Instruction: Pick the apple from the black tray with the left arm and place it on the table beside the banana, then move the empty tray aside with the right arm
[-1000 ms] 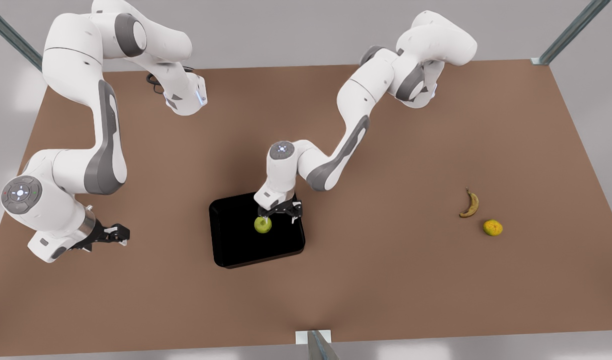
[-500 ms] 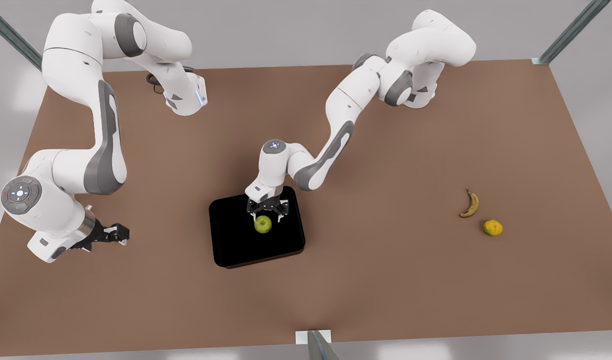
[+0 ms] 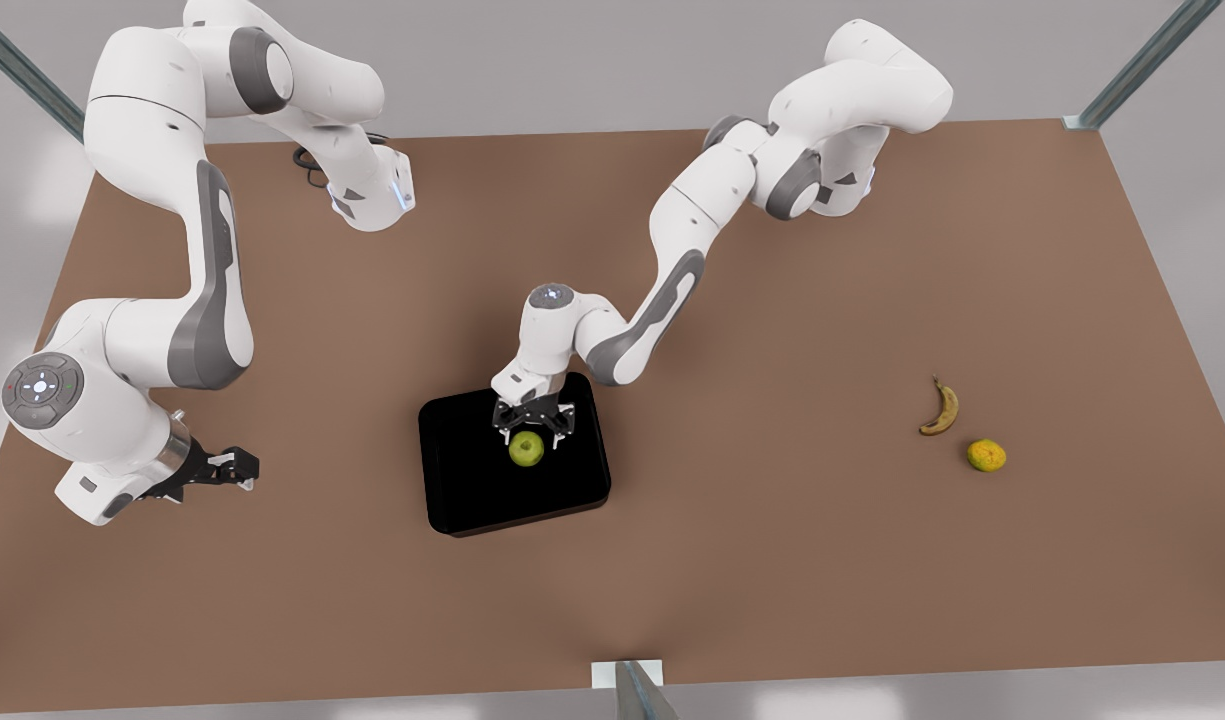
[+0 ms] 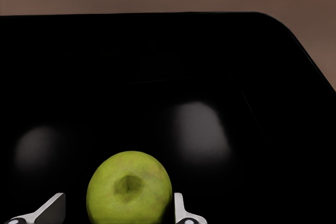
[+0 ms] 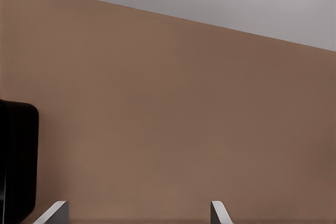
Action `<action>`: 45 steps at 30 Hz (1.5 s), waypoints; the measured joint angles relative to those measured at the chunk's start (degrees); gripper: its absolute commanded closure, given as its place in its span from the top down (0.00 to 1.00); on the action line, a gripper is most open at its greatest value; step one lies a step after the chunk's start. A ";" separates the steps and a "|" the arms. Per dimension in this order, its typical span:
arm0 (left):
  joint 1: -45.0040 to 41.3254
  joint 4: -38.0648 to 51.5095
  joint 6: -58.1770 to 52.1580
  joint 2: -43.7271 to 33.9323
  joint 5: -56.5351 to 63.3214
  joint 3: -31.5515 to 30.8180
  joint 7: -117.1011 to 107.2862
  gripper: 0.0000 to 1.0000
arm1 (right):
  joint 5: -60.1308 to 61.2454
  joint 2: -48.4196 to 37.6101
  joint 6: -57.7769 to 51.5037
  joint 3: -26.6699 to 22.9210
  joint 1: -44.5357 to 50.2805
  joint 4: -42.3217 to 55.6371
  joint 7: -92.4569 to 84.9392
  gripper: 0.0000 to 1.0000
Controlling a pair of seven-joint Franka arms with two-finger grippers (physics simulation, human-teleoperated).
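Apple point(image 3: 526, 449) on black tray point(image 3: 472, 490), between spread left pincer point(image 3: 534, 431) fingers.

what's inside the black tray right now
One green apple sits in the black tray, with the open left gripper straddling it. The gripper hides a little of the tray floor behind the apple.

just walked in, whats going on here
The left gripper is down over the apple in the black tray, open, a finger on each side, not closed on it yet. The right gripper waits open over the table at the front view's left. The banana lies with an orange fruit at the front view's right.
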 measured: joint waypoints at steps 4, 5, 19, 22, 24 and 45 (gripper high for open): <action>-0.06 0.69 0.53 0.48 0.75 -0.06 -0.42 1.00 | 0.00 0.00 0.00 0.00 0.00 0.00 -0.01 1.00; -0.07 0.76 0.65 0.69 0.86 -0.06 -0.52 1.00 | 0.00 0.00 0.00 0.00 0.00 0.00 -0.02 1.00; -0.06 1.58 3.12 1.55 1.49 0.08 -1.64 0.75 | 0.00 0.00 0.00 0.00 0.00 0.00 -0.04 1.00; -0.01 1.55 3.26 1.40 1.56 0.46 -1.94 0.75 | -0.02 0.00 0.00 0.00 0.00 0.00 -0.05 1.00; 0.19 1.53 3.32 1.13 1.56 0.52 -2.11 0.75 | -0.03 0.00 0.00 0.00 0.00 0.00 -0.06 1.00; 11.19 -75.63 7.29 -58.91 -12.76 -0.48 10.04 0.72 | -0.01 1.36 -6.81 1.56 25.04 4.80 12.44 1.00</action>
